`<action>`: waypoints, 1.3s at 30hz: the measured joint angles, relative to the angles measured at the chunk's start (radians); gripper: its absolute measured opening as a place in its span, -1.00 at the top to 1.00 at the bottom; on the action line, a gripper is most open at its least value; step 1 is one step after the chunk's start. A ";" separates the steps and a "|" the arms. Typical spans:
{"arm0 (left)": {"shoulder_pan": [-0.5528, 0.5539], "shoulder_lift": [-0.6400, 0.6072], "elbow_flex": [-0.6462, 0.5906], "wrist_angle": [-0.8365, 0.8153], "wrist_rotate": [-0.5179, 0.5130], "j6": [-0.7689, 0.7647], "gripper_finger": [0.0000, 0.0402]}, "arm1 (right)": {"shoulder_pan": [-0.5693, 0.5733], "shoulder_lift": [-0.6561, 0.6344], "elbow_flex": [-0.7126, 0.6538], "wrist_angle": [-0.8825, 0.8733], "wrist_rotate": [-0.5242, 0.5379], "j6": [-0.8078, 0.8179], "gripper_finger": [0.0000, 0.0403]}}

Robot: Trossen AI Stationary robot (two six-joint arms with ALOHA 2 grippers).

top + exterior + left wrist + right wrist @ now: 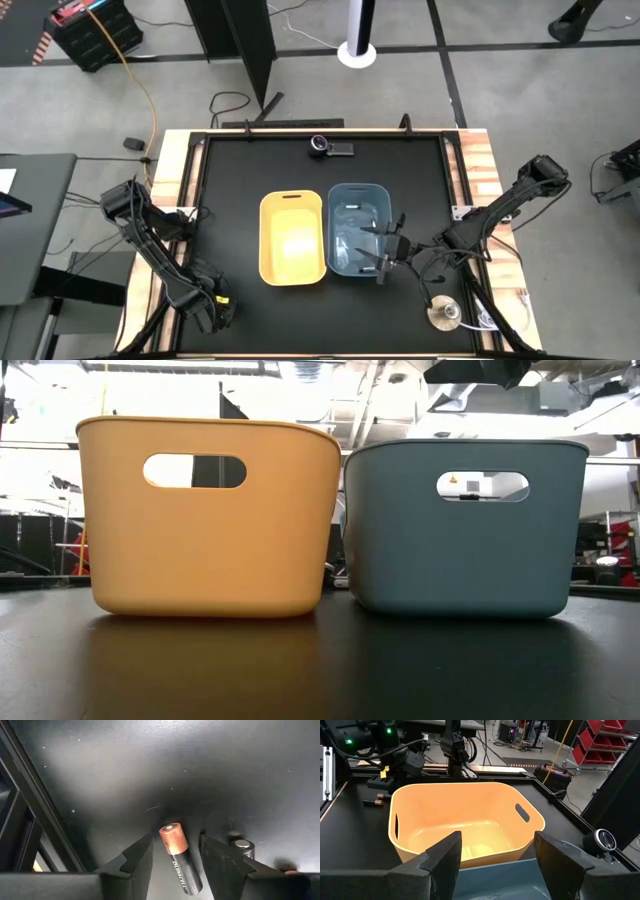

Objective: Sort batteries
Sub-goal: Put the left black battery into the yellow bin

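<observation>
In the left wrist view a dark battery [177, 862] with a copper end lies flat on the black table. My left gripper [176, 870] is open and low over it, one finger on each side, with a gap to both. A second battery [243, 847] with a silvery end lies just past one finger. My left gripper [218, 306] is near the table's near-left corner. My right gripper [386, 252] is open and hovers over the blue bin's [357, 228] right rim, holding nothing. In the right wrist view, batteries [373, 801] lie on the table beyond the yellow bin [465, 827].
The yellow bin [292, 238] and blue bin stand side by side mid-table, as the low view shows [210, 520] [462, 525]. A round silver disc [443, 315] lies near the near-right corner. The low camera [322, 147] sits at the near edge. Raised table rails [30, 815] run close by my left gripper.
</observation>
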 joint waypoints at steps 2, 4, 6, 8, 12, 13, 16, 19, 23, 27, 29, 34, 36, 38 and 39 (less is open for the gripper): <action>0.000 0.000 0.000 0.002 -0.004 0.003 0.31 | 0.000 0.000 0.000 0.000 0.000 0.004 -0.31; 0.000 0.001 -0.001 0.003 -0.009 0.007 0.40 | 0.000 0.000 0.000 0.000 0.000 0.005 -0.31; 0.000 0.001 -0.001 0.004 -0.023 0.011 0.48 | 0.000 0.000 0.000 0.000 0.000 0.005 -0.31; 0.000 0.002 -0.001 0.004 -0.030 0.020 0.57 | 0.000 0.000 0.000 0.000 0.000 0.005 -0.31; 0.000 0.002 -0.002 -0.004 -0.038 0.028 0.71 | 0.000 0.000 0.000 0.000 0.000 0.005 -0.31; 0.000 0.002 -0.002 -0.009 -0.039 0.030 0.74 | 0.000 0.000 0.000 0.000 0.000 0.005 -0.31; 0.000 0.002 -0.002 -0.024 -0.041 0.034 0.81 | -0.001 0.000 0.000 0.000 0.000 0.005 -0.31; 0.000 0.003 -0.003 -0.029 -0.040 0.038 0.81 | -0.001 0.000 0.000 0.000 0.000 0.005 -0.31; 0.000 0.003 -0.003 -0.032 -0.040 0.053 0.81 | -0.001 0.000 0.000 0.000 0.000 0.007 -0.31; 0.000 0.001 -0.003 -0.033 -0.040 0.076 0.81 | -0.001 0.000 0.000 0.000 0.000 0.007 -0.31; 0.000 0.001 0.001 -0.038 -0.040 0.087 0.81 | -0.001 0.000 0.000 0.000 0.000 0.007 -0.31; 0.000 0.006 0.032 -0.135 -0.045 0.104 0.81 | -0.001 0.000 0.000 0.000 0.000 0.007 -0.31; 0.000 0.003 0.055 -0.164 -0.045 0.111 0.81 | -0.001 0.000 0.000 0.000 0.000 0.007 -0.31; 0.000 0.002 0.072 -0.181 -0.052 0.120 0.81 | -0.001 0.000 0.000 0.000 0.000 0.007 -0.31; 0.000 -0.001 0.076 -0.191 -0.063 0.125 0.81 | -0.001 0.000 0.000 -0.001 0.000 0.007 -0.31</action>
